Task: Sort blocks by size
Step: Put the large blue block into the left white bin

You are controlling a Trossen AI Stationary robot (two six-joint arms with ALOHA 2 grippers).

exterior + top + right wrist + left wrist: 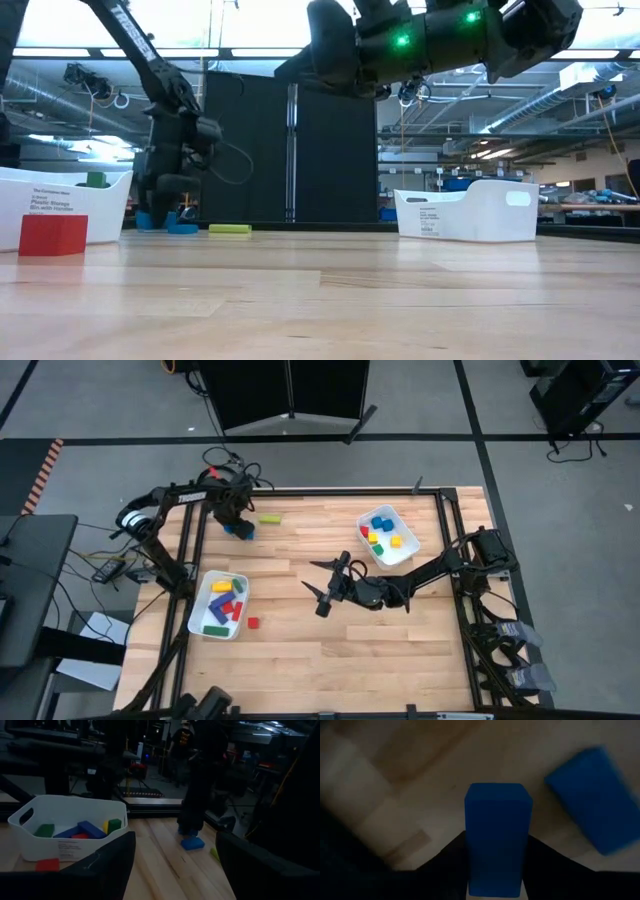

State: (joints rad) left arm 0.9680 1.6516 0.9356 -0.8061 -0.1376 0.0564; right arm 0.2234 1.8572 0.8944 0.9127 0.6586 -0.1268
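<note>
Blue block [496, 840]: clamped upright in left claw [238, 525] at far-left of surface [330, 650], long axis vertical. 2nd blue block [592, 800] lies just beside. Right claw [328, 582] mid-surface, fingers apart, empty; left arm farther.

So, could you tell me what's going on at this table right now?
The robot is sorting blocks by size. The left gripper is down at the table's far side, shut on a blue block, with another blue block beside it. The right gripper hovers open mid-table. Two white trays already hold blocks; a red cube and a green bar remain loose.
</note>
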